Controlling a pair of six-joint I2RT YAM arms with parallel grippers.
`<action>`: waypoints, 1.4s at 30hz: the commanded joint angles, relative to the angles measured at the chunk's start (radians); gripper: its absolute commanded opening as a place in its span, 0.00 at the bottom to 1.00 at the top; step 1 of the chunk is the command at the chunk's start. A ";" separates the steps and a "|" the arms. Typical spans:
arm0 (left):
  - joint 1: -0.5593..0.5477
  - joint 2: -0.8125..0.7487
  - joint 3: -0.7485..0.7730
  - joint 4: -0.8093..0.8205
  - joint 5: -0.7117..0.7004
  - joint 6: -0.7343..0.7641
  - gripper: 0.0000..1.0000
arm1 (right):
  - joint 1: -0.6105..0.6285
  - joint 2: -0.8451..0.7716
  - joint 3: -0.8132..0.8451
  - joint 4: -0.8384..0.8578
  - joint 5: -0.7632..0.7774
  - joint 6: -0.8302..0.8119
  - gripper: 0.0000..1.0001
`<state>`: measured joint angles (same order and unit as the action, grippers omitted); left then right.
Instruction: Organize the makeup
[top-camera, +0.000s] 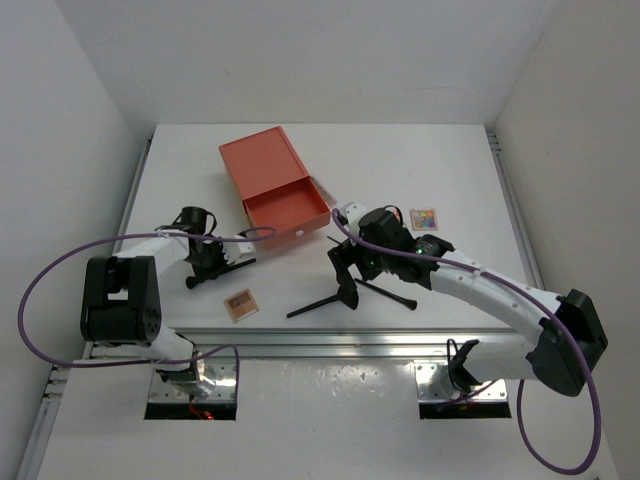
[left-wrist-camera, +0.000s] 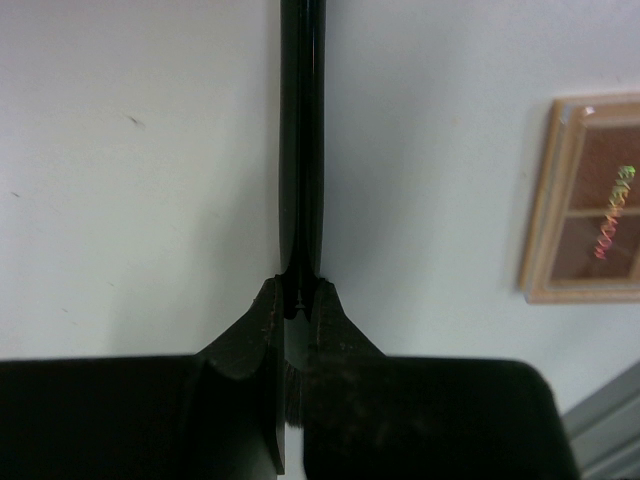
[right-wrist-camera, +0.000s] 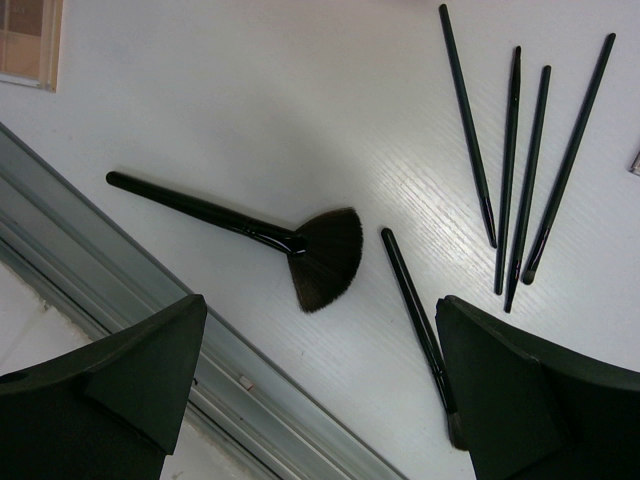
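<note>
My left gripper (top-camera: 213, 264) is shut on a thin black brush (left-wrist-camera: 301, 150) low over the table; its fingertips (left-wrist-camera: 272, 300) pinch the handle. A tan palette (top-camera: 240, 304) lies just right of it and also shows in the left wrist view (left-wrist-camera: 590, 200). My right gripper (top-camera: 344, 264) is open and empty, hovering (right-wrist-camera: 320, 312) above the fan-shaped brush (right-wrist-camera: 322, 257). One black brush (right-wrist-camera: 415, 320) lies beside the fan. Several thin black sticks (right-wrist-camera: 512, 170) lie further off. A multicoloured palette (top-camera: 424, 219) lies behind the right arm.
The orange-red drawer box (top-camera: 275, 190) stands at the back centre with its drawer pulled out toward the arms. The metal rail at the table's near edge (right-wrist-camera: 120, 270) runs well in front of the right gripper. A palette corner (right-wrist-camera: 25, 40) shows at the top left of the right wrist view.
</note>
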<state>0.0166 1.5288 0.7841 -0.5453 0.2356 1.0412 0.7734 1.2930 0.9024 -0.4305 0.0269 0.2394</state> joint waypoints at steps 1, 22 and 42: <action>0.026 -0.028 0.015 -0.129 -0.023 -0.018 0.00 | -0.006 -0.012 0.024 0.027 0.024 0.021 0.97; -0.108 0.040 0.842 -0.131 0.450 -0.653 0.00 | -0.046 -0.023 0.020 -0.013 0.027 0.000 0.97; -0.267 0.125 0.560 0.077 0.185 -0.849 0.36 | -0.045 -0.029 0.038 -0.047 0.044 0.021 0.97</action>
<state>-0.2314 1.6638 1.3426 -0.5144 0.4561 0.2008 0.7322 1.2743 0.9024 -0.4686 0.0605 0.2546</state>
